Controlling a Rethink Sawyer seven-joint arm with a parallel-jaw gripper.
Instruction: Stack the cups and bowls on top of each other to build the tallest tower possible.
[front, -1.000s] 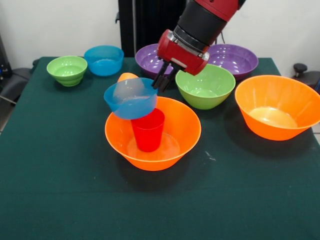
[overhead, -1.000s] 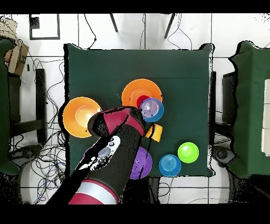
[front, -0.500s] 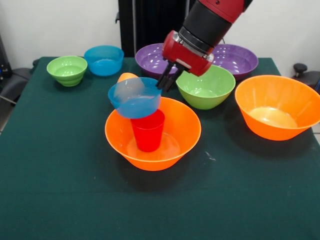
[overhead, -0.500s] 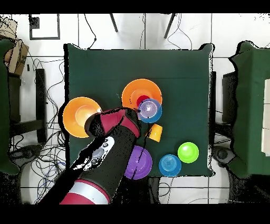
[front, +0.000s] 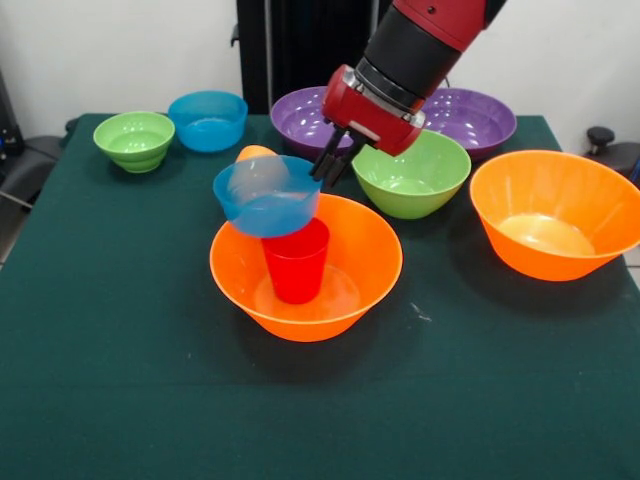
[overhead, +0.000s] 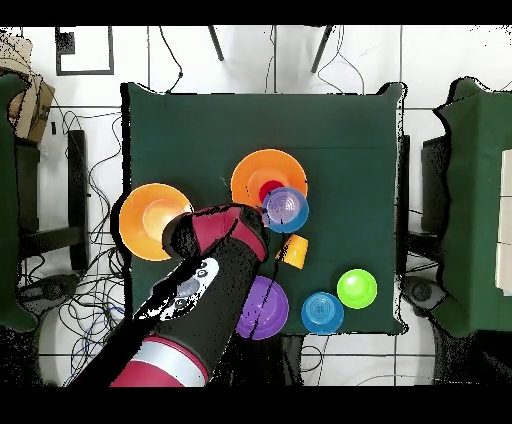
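The gripper has its dark fingers pinched together on the rim of a small blue bowl, holding it tilted in the air directly above the red cup. That cup stands upright in the middle of the large orange bowl, which serves as the landmark here. Over the last second the held bowl has drifted only slightly, sideways and a touch downward, and remains over the cup; the carry appears finished and the placing not yet begun, so the tower is still only base and cup.

Seen from above, the blue bowl sits off-centre over the cup, toward the landmark's rim nearest the orange cup. The lowering probably calls for levelling the bowl and centring it, since a tilted release onto so narrow a top could slide off.

Just behind the landmark in the front view, the orange cup peeks past the held bowl. Farther back stand the medium green bowl and two purple bowls, close under the arm. The second large orange bowl sits beside the landmark, apart from it. A small green bowl and another blue bowl lie well apart, toward a back corner. Bare cloth of the table opens in front of the landmark.
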